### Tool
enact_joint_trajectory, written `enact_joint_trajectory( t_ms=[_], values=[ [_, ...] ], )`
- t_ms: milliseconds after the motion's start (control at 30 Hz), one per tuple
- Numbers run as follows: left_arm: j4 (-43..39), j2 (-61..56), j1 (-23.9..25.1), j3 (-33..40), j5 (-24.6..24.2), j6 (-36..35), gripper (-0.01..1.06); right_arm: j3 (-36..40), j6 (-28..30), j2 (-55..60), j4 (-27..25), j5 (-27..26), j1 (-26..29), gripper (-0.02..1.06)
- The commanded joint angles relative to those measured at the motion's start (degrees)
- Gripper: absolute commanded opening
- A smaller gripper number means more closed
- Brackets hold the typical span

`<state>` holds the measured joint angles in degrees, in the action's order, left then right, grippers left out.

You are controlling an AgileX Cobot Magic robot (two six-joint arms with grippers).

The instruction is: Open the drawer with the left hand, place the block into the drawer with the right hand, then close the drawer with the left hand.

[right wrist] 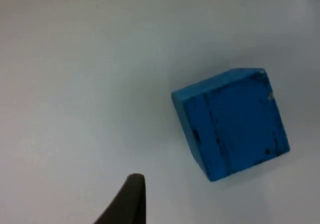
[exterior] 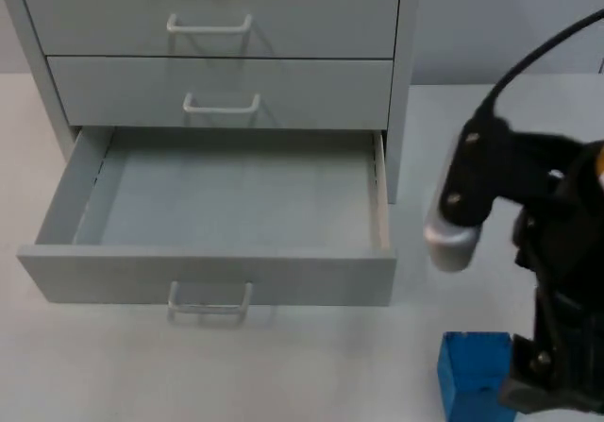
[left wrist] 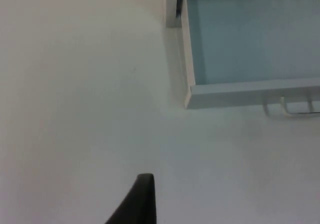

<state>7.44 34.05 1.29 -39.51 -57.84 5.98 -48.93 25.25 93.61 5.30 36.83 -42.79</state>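
The grey cabinet point(exterior: 406, 82) has three drawers, and the bottom drawer point(exterior: 226, 195) is pulled out with nothing inside it. Its front panel carries a white handle point(exterior: 209, 301). A blue block point(exterior: 472, 375) rests on the white table to the right of the drawer front. My right gripper point(exterior: 549, 384) hangs just right of the block and close above the table. In the right wrist view the blue block point(right wrist: 232, 124) lies flat on the table, untouched. My left gripper point(left wrist: 142, 204) waits over bare table left of the drawer's front corner point(left wrist: 189, 98).
Two shut drawers point(exterior: 212, 21) sit above the open one. The open drawer reaches far out over the table toward the front. White table top point(exterior: 311, 365) lies in front of the drawer and to the block's left. The grey partition wall point(exterior: 500, 16) stands behind.
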Motion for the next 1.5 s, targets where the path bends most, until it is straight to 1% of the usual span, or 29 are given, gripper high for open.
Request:
enact_joint_trajectory(
  t_ms=[0, 67, 100, 167, 300, 400, 433, 467, 500, 533, 567, 633, 667, 700, 800, 833, 867, 900, 967, 1033, 1067, 1167, 1200, 1367, 1467],
  values=[
    [-1.1, -0.4, 0.1, -0.1, 0.6, -0.7, 1.05, -1.4, 4.0, 3.3, 1.0, -1.1, -0.3, 1.04],
    [-1.9, -0.4, 0.1, -0.1, 0.6, -0.7, 1.05, -2.2, 6.1, 6.4, 1.1, -2.7, -0.3, 1.04],
    [-1.9, -0.4, 0.1, -0.1, 0.6, -0.7, 1.05, -2.2, 6.1, 6.4, 1.1, -2.7, -0.3, 1.04],
    [-2.1, -0.4, 0.1, -0.1, 0.6, -0.7, 1.05, -3.2, 6.0, 9.4, 1.7, -4.5, -0.3, 1.04],
    [-2.1, -0.4, 0.1, -0.1, 0.6, -0.7, 1.05, -4.2, 6.0, 13.1, 2.5, -5.0, -0.3, 1.03],
    [-2.1, -0.4, 0.1, -0.1, 0.7, -0.7, 1.05, -4.2, 5.5, 15.5, 4.0, -6.3, -0.3, 0.96],
    [-2.2, -0.4, 0.1, -0.1, 0.7, -0.7, 1.05, -4.2, 4.8, 15.9, 4.0, -6.6, -0.3, 0.89],
    [-2.4, -0.4, 0.1, -0.1, 0.7, -0.7, 1.05, -4.2, 4.8, 16.1, 4.0, -6.6, -0.3, 0.79],
    [-2.4, -0.4, 0.1, -0.1, 0.7, -0.7, 1.05, -4.2, 4.8, 16.1, 4.0, -6.6, -0.3, 0.79],
    [-2.4, -0.4, 0.1, -0.1, 0.7, -0.7, 1.05, -4.2, 4.8, 16.1, 4.3, -6.5, -0.3, 0.68],
    [-2.4, -0.4, 0.1, -0.1, 0.7, -0.7, 1.05, -4.2, 4.6, 15.5, 5.4, -5.6, -0.3, 0.5],
    [-2.4, -0.4, 0.1, -0.1, 0.7, -0.7, 1.05, -4.9, 4.3, 13.3, 6.7, -2.6, -0.3, 0.1],
    [-2.4, -0.4, 0.1, -0.1, 0.7, -0.7, 1.05, -5.8, 3.9, 12.1, 6.4, -0.7, -0.3, 0.0],
    [-2.4, -0.4, 0.1, -0.1, 0.7, -0.7, 1.05, -5.8, 3.9, 12.1, 6.4, -0.7, -0.3, 0.0],
    [-2.4, -0.4, 0.1, -0.1, 0.7, -0.7, 1.05, -9.8, 0.6, 6.1, 5.9, 7.7, -0.3, 0.0],
    [-2.4, -0.4, 0.1, -0.1, 0.7, -0.7, 1.05, -11.1, -1.5, 4.2, 5.8, 10.0, -0.4, 0.0],
    [-2.4, -0.4, 0.1, -0.1, 0.7, -0.7, 1.05, -11.1, -1.5, 4.2, 5.8, 10.0, -0.4, 0.0],
    [-2.4, -0.4, 0.1, -0.1, 1.1, -0.7, 1.05, -12.2, -5.0, 1.0, 6.0, 11.7, -0.4, 0.0],
    [-2.4, -0.4, 0.1, -0.1, 1.2, -0.7, 1.05, -12.7, -10.1, -3.9, 6.0, 11.0, -0.4, 0.0],
    [-2.4, -0.4, 0.1, -0.1, 1.2, -0.7, 1.05, -12.7, -16.5, -7.6, 6.0, 9.6, -0.4, 0.0],
    [-2.4, -0.4, 0.1, -0.1, 1.2, -0.7, 1.05, -12.7, -16.5, -7.6, 6.0, 9.6, -0.4, 0.0],
    [-2.4, -0.4, 0.1, -0.1, 1.2, -0.7, 1.05, -12.7, -25.2, -11.2, 6.0, 8.4, -0.4, 0.0],
    [-2.4, -0.4, 0.1, -0.1, 1.2, -0.7, 1.05, -12.7, -26.1, -11.6, 6.0, 8.4, -0.4, 0.0],
    [-2.4, -0.4, 0.1, -0.1, 1.2, -0.7, 1.05, -12.7, -26.3, -11.6, 6.0, 7.3, -0.4, 0.0],
    [-2.4, -0.4, 0.1, -0.1, 1.2, -0.7, 1.05, -12.7, -26.3, -11.6, 4.5, 6.2, -0.4, 0.0]
  ],
)
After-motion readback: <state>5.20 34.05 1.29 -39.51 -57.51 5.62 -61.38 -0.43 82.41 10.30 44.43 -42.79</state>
